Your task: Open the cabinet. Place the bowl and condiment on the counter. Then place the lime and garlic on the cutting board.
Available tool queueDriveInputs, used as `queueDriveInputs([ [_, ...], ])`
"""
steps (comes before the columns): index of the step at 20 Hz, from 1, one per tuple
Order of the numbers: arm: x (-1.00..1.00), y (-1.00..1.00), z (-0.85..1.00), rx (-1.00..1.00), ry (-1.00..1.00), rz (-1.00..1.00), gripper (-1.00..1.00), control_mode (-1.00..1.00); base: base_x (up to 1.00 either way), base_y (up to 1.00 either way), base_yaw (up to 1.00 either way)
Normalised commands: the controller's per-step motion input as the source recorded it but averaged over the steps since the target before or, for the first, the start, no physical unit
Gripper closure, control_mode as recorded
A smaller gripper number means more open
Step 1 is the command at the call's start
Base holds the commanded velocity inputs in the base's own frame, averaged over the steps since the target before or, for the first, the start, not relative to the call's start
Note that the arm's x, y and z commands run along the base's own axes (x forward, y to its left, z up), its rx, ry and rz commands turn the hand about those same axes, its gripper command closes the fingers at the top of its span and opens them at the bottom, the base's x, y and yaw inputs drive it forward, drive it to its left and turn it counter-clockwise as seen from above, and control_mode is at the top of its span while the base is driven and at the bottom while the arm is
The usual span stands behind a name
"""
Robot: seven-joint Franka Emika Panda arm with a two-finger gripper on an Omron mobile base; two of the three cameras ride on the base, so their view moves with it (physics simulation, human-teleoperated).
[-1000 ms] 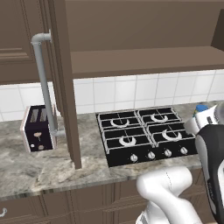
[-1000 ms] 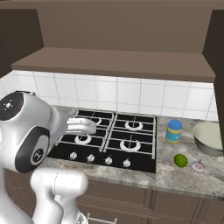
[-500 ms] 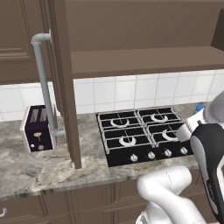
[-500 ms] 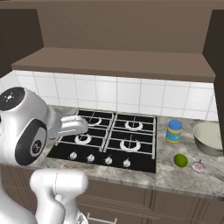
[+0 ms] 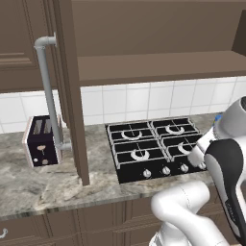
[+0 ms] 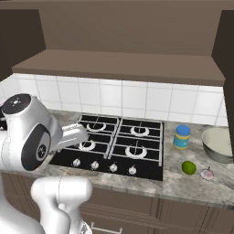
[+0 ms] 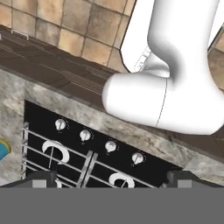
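Note:
The cabinet (image 5: 158, 67) stands open, its door (image 5: 69, 96) with the grey bar handle (image 5: 48, 91) swung out at the left, and its shelf (image 6: 123, 64) is bare. On the counter (image 6: 151, 185), right of the stove, stand the condiment (image 6: 182, 136) and the bowl (image 6: 218, 145). The lime (image 6: 188, 167) and the garlic (image 6: 207, 173) lie in front of them. My gripper (image 7: 112, 179) is open with nothing between its tips, held above the stove's knobs. The condiment's edge (image 7: 2, 151) shows at the left of the hand view. The cutting board is out of view.
A black four-burner stove (image 6: 114, 144) fills the middle of the counter. A dark toaster (image 5: 42, 141) stands at the left, just behind the open door. White tiles line the back wall. Brown base cabinets (image 5: 72, 226) run below the counter's front edge.
My arm has swung a little, its elbow shifting in both base views. The bowl, condiment, lime, garlic and cabinet door have stayed where they were.

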Motion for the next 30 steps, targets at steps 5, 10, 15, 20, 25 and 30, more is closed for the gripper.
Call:
queueDriveInputs([
  [5,-0.04,0.0,-0.21,0.0,0.02,0.13,-1.0,-1.0,0.0,0.0,0.0],
  [10,-0.13,0.0,-0.17,-0.01,0.0,0.12,-1.0,-1.0,0.0,0.0,0.0],
  [15,-0.2,0.0,-0.19,-0.03,0.0,0.11,-1.0,-1.0,0.0,0.0,0.0],
  [20,-0.43,-0.06,-0.2,0.0,0.0,0.12,-1.0,-1.0,0.0,0.0,0.0],
  [25,-0.61,-0.06,-0.2,0.0,-0.03,0.12,-1.0,-1.0,0.0,0.0,0.0],
  [30,-0.59,-0.05,-0.21,0.0,-0.03,0.11,-1.0,-1.0,0.0,0.0,0.0],
])
